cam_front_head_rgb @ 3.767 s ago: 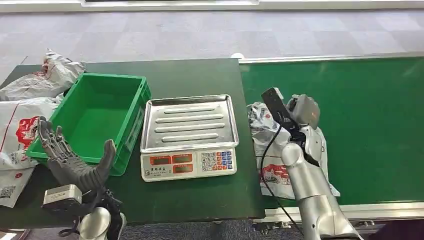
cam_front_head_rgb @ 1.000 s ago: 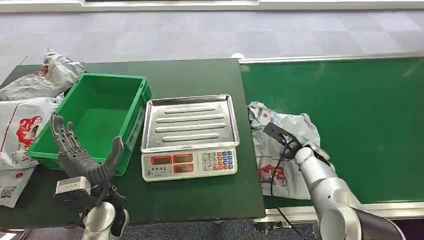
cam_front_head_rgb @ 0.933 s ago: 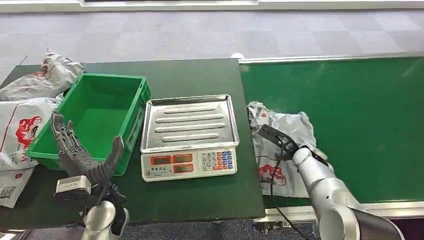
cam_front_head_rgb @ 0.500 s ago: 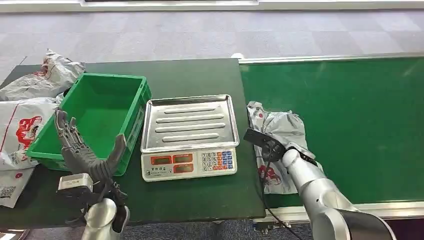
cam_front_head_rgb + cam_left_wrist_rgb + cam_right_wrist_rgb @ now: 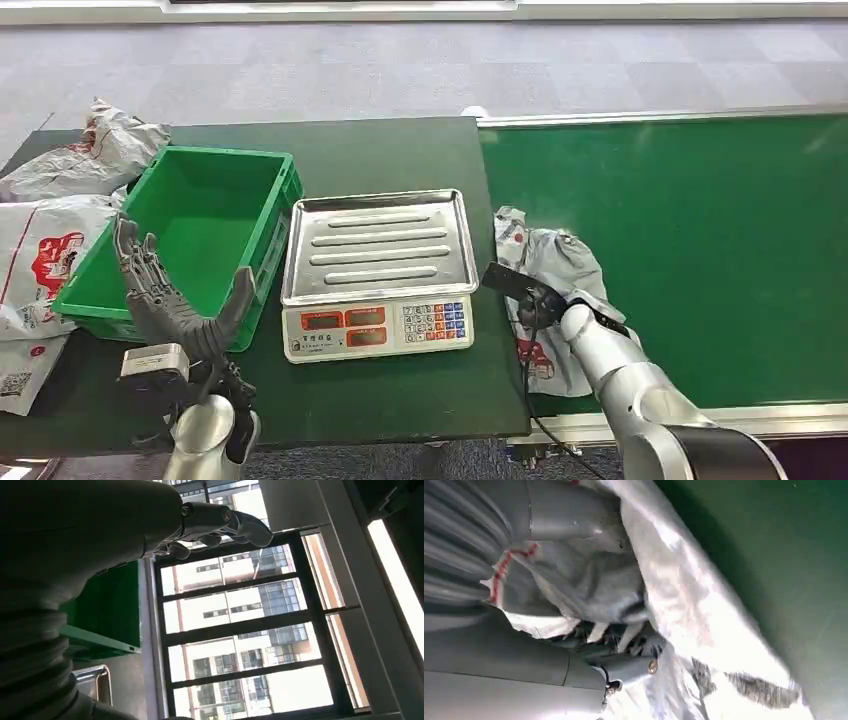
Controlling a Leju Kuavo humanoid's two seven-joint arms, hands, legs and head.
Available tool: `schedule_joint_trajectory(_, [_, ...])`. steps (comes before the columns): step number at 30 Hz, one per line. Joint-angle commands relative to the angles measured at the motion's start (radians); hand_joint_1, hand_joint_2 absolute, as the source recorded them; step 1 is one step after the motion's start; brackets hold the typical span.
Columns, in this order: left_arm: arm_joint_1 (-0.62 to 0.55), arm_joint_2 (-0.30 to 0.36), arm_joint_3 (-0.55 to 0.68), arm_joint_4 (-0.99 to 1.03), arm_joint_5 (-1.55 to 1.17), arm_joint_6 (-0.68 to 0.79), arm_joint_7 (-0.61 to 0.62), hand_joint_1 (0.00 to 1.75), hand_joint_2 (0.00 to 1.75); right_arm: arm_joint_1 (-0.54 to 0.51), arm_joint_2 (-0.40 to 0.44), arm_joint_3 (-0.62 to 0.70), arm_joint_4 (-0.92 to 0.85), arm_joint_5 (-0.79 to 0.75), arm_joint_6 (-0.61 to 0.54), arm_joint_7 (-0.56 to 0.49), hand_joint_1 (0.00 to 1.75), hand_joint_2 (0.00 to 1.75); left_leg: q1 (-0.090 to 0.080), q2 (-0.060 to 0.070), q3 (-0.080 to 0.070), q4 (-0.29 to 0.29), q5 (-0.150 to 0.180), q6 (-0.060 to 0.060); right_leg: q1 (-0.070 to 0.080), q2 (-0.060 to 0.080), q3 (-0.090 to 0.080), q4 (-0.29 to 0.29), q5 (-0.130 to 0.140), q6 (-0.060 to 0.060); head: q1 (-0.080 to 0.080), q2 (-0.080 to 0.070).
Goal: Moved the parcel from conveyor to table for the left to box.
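At lower left of the head view the left hand (image 5: pixel 170 305) waits upright with fingers spread and nothing in them, before the hard green plastic box (image 5: pixel 195 235). Right of centre, the right hand (image 5: pixel 589 630) has its fingers bunched into the crinkled, glossy grey-white parcel (image 5: pixel 555 300), lying on the felt-like green conveyor (image 5: pixel 720 250) at the table (image 5: pixel 400 150) edge. By my judgement the transfer is underway: next, carry the limp bag leftward onto the table.

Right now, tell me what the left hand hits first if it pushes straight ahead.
Probably the near wall of the green crate: the left hand is raised, fingers spread, pointing over it. Depth is unclear; it may pass above.
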State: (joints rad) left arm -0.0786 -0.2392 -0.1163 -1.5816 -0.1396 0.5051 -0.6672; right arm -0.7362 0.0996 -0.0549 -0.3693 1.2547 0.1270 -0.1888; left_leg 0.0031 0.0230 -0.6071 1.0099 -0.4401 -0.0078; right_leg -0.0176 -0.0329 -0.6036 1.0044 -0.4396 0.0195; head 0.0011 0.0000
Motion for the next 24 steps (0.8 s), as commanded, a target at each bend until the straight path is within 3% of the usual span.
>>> schedule_joint_trajectory(1, [-0.02,0.017,0.033,0.042,0.005,-0.003,0.004,0.0,1.75,-0.011,-0.001,0.039,0.011,-0.005,0.006,-0.001,1.75,1.75,0.001,-0.001,0.003,-0.001,0.0,0.0,0.0,0.003,0.003,-0.002,0.0,-0.001,0.0,0.0])
schedule_joint_trajectory(8, [-0.011,0.02,0.033,0.035,0.008,0.003,0.003,0.0,1.75,-0.001,-0.009,0.066,-0.007,-0.055,-0.017,0.012,1.75,1.75,0.001,-0.001,0.002,-0.001,0.0,0.0,0.0,0.002,0.002,-0.001,0.0,-0.001,0.0,0.0])
schedule_joint_trajectory(13, [0.011,0.021,0.042,0.008,0.009,0.011,0.0,0.0,1.75,0.012,-0.006,0.069,-0.074,-0.109,-0.108,0.022,1.75,1.75,0.0,0.0,0.002,-0.001,0.0,0.0,0.0,0.004,0.002,-0.001,0.0,-0.001,0.0,0.0])
schedule_joint_trajectory(15, [0.031,0.021,0.052,-0.017,0.008,0.018,-0.001,0.0,1.75,0.033,0.005,0.064,-0.17,-0.146,-0.167,0.017,1.75,1.75,0.0,0.0,0.002,-0.001,-0.001,0.0,0.0,0.004,0.002,-0.001,0.0,-0.002,0.0,0.0])
schedule_joint_trajectory(24, [0.064,0.008,0.071,-0.053,-0.001,0.026,-0.009,0.0,1.75,0.235,0.003,0.147,-0.773,-0.242,-0.22,0.119,1.75,1.75,0.0,-0.001,0.0,0.0,-0.001,0.0,0.0,0.002,0.0,0.0,-0.001,-0.001,0.0,0.0])
